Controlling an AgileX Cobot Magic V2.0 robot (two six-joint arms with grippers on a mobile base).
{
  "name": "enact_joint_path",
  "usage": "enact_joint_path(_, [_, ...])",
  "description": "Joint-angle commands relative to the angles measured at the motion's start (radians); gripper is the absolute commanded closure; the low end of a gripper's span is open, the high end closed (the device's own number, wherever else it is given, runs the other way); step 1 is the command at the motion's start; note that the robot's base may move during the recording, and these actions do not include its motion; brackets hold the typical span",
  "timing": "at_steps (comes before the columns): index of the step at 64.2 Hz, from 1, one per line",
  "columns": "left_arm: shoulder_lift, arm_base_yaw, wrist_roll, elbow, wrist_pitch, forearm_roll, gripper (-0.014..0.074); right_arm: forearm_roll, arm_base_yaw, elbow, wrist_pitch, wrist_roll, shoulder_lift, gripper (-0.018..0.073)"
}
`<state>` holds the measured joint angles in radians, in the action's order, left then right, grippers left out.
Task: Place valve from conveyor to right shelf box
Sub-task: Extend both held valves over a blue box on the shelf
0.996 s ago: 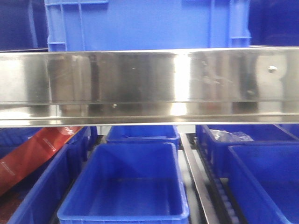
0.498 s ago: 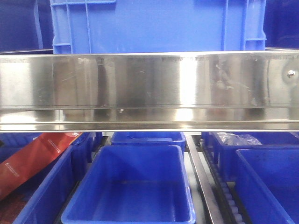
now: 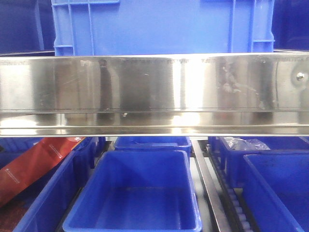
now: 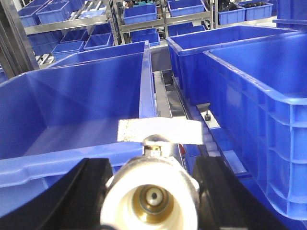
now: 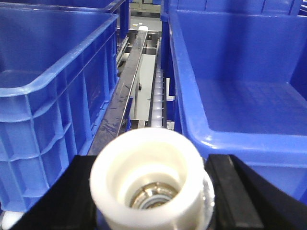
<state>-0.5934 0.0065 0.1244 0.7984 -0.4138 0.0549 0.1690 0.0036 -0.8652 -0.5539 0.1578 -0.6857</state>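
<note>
Each gripper holds a valve. In the left wrist view a silvery valve with a white end cap and a flat lever faces the camera, and my left gripper is shut on it, just short of the near rim of a blue box. In the right wrist view my right gripper is shut on a second white-capped valve, above the gap between two blue boxes. The right shelf's shiny rail fills the front view. The conveyor is out of view.
Under the rail sits an open blue box, with more boxes on both sides. A red packet lies at the left and a plastic bag at the right. A blue crate stands on top. A roller track runs between boxes.
In the front view the shelf rail dropped slightly and the scene slid right between the oldest frame and the middle one. Since then nothing has moved.
</note>
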Motion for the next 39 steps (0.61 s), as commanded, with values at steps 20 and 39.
enact_joint_path(20, [0.007, -0.098, -0.006, 0.011, 0.065, 0.001, 0.0708, 0.001, -0.003, -0.019, 0.099, 0.000, 0.009, 0.0712])
enact_joint_path(39, [0.007, -0.098, -0.006, 0.011, 0.065, 0.001, 0.0708, 0.001, -0.003, -0.019, 0.151, 0.000, 0.009, 0.0712])
